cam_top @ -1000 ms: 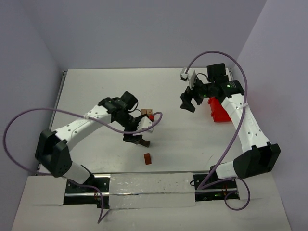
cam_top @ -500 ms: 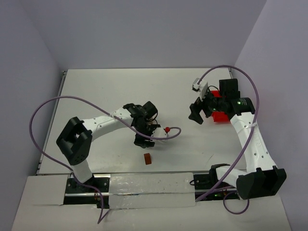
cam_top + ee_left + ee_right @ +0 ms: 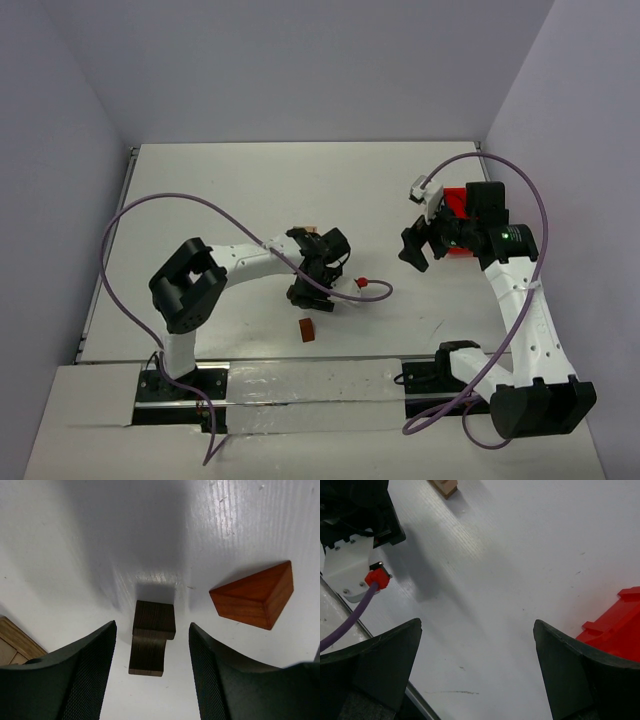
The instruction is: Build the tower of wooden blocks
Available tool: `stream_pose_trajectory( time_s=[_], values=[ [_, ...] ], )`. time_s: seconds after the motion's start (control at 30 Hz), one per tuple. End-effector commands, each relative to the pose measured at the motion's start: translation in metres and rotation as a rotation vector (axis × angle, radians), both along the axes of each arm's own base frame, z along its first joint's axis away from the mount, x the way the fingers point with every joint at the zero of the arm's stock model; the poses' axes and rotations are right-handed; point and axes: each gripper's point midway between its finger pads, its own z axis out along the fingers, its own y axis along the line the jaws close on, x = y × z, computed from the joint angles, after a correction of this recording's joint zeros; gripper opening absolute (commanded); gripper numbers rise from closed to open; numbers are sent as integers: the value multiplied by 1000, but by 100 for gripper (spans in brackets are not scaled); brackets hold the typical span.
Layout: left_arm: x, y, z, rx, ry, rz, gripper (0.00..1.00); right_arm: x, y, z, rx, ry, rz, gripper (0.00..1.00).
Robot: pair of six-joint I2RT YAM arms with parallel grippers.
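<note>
Overhead, the left gripper [image 3: 309, 296] points fingers-down near the centre of the table [image 3: 220, 190]. Its wrist view shows why: a dark block [image 3: 150, 645] lies flat between the two fingers [image 3: 90, 670]. White table shows on either side, so the jaws are open and nothing is gripped. The straddle suggests this piece is the one to be picked for the tower.

A reddish-brown wedge [image 3: 255, 596] rests at 2 o'clock from the dark block, apart from it and outside the jaws. In the top view it lies at 6 o'clock from the gripper. A tan block [image 3: 12, 642] shows at 8 o'clock, cut by the frame edge. No stacked tower can be made out.

The right gripper [image 3: 477, 630] hovers at 3 o'clock, fingers spread wide and empty, just beside the red bin [image 3: 615, 625]. It is probably parked clear of the working arm. A purple cable [image 3: 130, 225] loops from the left arm.

No brand, label or legible writing appears.
</note>
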Motion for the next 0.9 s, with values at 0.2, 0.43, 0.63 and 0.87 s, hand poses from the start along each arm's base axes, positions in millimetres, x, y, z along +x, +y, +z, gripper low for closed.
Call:
stream_pose_trajectory(
  time_s=[0.2,0.43,0.63,0.87],
  values=[
    [5,-12,-7,56,-76,24,61,-10,-6,5,-3,-24,-30,100],
    [2,-12,-12,62,-65,29,51,-12,-8,6,-13,-34,-28,100],
    [-7,-14,-10,49,-13,44,32,-13,-8,7,-15,-40,-23,100],
    [-2,-25,15,-47,-30,113,0,-10,-12,15,-3,-64,-29,100]
  ],
)
